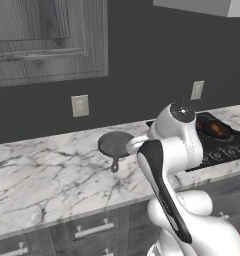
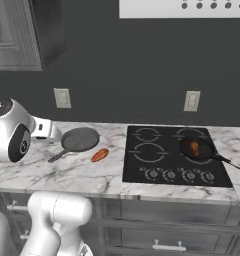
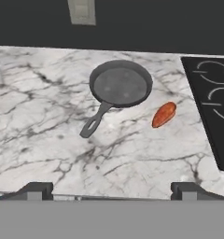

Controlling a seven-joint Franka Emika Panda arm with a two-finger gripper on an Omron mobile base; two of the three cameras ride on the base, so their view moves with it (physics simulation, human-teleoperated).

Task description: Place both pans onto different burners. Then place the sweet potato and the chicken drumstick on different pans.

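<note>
In the left base view, the grey pan [image 1: 115, 143] was seen lying on the marble counter [image 1: 47, 170] toward its back edge, its handle pointed at the front edge, with the arm's bulk covering the stretch between it and the cooktop [image 1: 227, 147]. The black pan [image 1: 214, 129] was seen on the cooktop with something orange-brown in it, judged to be the drumstick [image 1: 218, 130]. In the right base view, the black pan was placed over the front right burner [image 2: 199, 150], its thin handle run out past the cooktop's right edge, so one pan and one food were judged done. The grey pan lay well left of the cooktop's left edge, and the sweet potato [image 2: 99, 155] lay on the counter between the two, nearer the pan. The three remaining burners were bare; the front left burner [image 2: 148, 151] was judged the nearest free one. In the hand view, the gripper [image 3: 112, 190] was held above the counter's front edge, its fingertips [image 3: 37, 190] set wide apart with nothing between them, and the view was looking down at the grey pan, likely so that its handle could be lined up for a grasp. Open marble was left all round the handle, so room for an approach was judged ample, while the sweet potato lay just off the likely path toward the cooktop.
</note>
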